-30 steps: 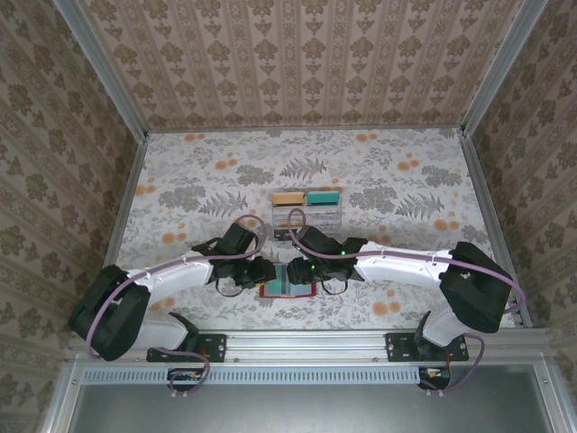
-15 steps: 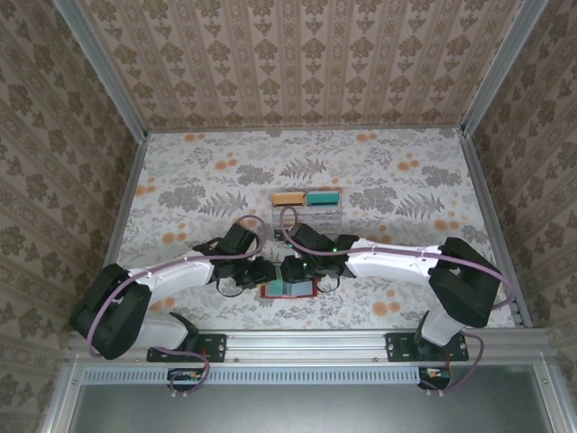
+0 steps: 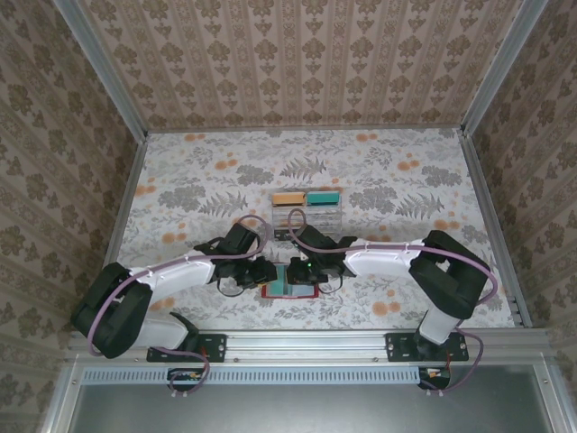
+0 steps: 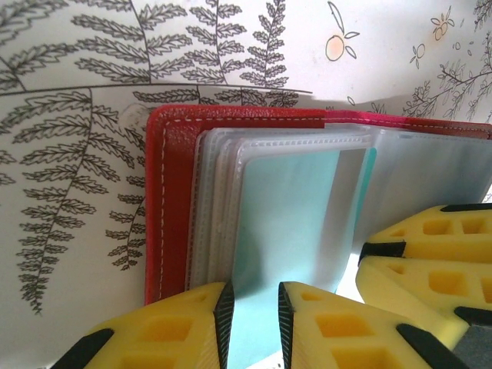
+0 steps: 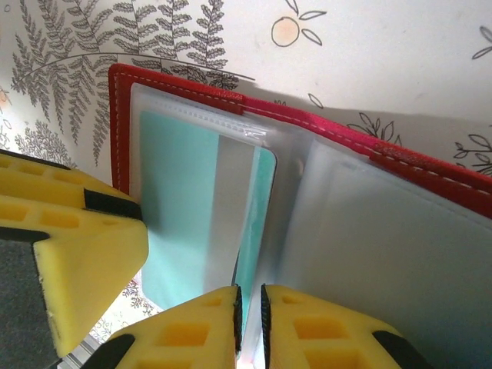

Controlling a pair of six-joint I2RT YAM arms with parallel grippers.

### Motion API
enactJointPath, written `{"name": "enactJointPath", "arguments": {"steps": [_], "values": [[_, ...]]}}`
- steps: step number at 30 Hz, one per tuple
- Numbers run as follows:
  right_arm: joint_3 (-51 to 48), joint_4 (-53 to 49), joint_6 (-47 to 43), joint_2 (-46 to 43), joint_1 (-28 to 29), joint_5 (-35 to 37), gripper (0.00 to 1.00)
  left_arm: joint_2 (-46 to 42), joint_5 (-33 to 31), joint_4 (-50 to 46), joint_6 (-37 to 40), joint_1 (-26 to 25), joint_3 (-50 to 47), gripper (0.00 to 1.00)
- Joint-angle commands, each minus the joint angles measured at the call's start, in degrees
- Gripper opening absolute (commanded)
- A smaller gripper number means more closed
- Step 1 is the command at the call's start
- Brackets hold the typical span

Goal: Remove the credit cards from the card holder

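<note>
Table: floral surface (image 3: 180,180); I'm seeing the card holder (image 4: 173,200) lying open at near centre, between both arms.
Progress: nothing out yet; teal card (image 4: 288,231) sitting in its clear sleeve (image 5: 280,177).
Left gripper (image 4: 251,323): straddling the sleeve edge with a gap showing; I can't tell if it's gripping.
Right gripper (image 5: 248,323): part open at the sleeve edge.
Tray (image 3: 311,224): sitting far of the holder, holding orange and teal items.

A clear plastic tray (image 3: 320,219) sits on the table (image 3: 198,171), with an orange thing (image 3: 288,198) and a teal thing (image 3: 323,198) side by side at its far end. The table has leaves and orange flowers on it, with patterned walls (image 3: 297,54) around.
</note>
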Motion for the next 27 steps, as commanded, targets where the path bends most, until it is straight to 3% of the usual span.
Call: {"name": "enactJointPath", "arguments": {"steps": [1,15,24,27], "values": [[-0.74,1.4,1.63,1.48,-0.53,-1.85,0.18,1.24,-1.42,-2.23,-0.28,-0.62,0.22,0.27],[-1.28,4.18,2.68,2.97,-1.17,-3.91,0.21,2.25,-1.27,-1.56,-0.19,-1.49,0.78,0.26],[-3.7,4.98,3.35,0.65,-2.37,-3.97,0.0,2.33,-2.53,-3.07,-0.22,-1.85,1.37,0.25],[-4.87,4.49,3.26,-0.69,-3.23,-3.58,0.0,2.04,-3.68,-4.41,-0.28,-1.62,1.45,0.19]]}}
